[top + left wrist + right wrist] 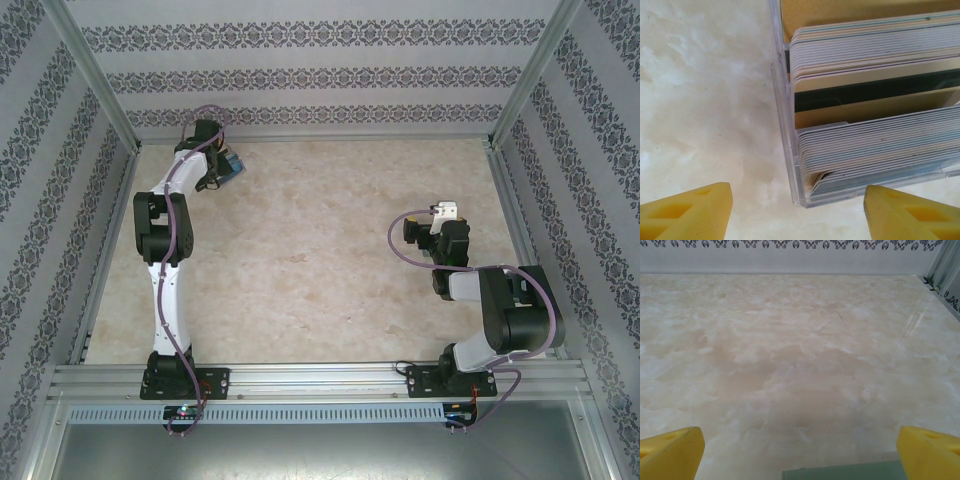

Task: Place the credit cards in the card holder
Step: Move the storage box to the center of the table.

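Several credit cards point(875, 145) stand on edge, packed in a clear plastic slotted stand point(785, 125). Their edges look grey-blue and cream, and one gold card with a black stripe point(875, 105) leans among them. My left gripper point(797, 215) is open just in front of the stand's near corner, with one yellow finger point(690, 212) on each side and nothing between them. In the top view it point(222, 168) hovers at the far left of the table by the stand point(237, 165). A strip of the grey-green card holder point(840, 473) lies flat between my open right gripper's point(800, 455) fingers.
The beige marbled table point(320, 240) stretches between both arms. Patterned walls and metal frame posts point(95, 75) enclose it on three sides. The right arm point(500, 310) is folded near the right edge.
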Robot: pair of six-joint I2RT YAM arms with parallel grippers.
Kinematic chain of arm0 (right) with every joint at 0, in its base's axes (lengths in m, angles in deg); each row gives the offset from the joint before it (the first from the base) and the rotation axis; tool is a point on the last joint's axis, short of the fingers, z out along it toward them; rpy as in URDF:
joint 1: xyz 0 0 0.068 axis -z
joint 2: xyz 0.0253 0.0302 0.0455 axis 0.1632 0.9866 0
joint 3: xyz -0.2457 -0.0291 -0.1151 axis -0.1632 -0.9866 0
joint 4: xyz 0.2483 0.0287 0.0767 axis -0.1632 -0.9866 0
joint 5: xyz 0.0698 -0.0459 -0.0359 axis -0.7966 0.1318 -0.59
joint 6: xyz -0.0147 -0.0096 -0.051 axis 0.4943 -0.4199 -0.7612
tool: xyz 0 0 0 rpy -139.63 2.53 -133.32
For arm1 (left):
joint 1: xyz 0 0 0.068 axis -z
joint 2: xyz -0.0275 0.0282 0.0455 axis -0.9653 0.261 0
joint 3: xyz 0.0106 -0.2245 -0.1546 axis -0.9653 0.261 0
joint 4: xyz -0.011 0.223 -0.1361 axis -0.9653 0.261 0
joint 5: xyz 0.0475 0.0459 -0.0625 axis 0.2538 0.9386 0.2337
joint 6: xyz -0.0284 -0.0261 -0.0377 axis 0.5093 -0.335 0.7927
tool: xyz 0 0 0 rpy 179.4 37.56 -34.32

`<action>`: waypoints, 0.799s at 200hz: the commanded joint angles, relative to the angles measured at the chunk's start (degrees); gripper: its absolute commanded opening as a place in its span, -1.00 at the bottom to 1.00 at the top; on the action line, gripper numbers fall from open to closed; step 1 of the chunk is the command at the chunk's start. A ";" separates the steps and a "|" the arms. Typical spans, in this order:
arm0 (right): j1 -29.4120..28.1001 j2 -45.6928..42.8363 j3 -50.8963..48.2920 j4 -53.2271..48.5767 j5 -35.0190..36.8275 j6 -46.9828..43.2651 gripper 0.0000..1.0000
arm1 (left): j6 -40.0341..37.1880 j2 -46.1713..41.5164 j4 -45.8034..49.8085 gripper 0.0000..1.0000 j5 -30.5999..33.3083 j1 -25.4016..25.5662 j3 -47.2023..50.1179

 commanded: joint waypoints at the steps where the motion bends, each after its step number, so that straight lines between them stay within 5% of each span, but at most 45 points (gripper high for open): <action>1: -0.22 -0.75 0.64 1.04 -0.54 -0.40 0.97 | -2.98 -4.05 1.48 0.50 -2.42 -1.50 -0.18; 84: -0.20 -0.76 0.67 1.04 -0.53 -0.54 0.96 | -14.71 0.75 -5.99 0.66 -29.99 -3.11 -6.15; 160: -0.22 -0.78 0.59 1.14 -0.44 -0.53 0.96 | -20.39 10.20 -1.10 0.72 -29.38 -3.09 -16.72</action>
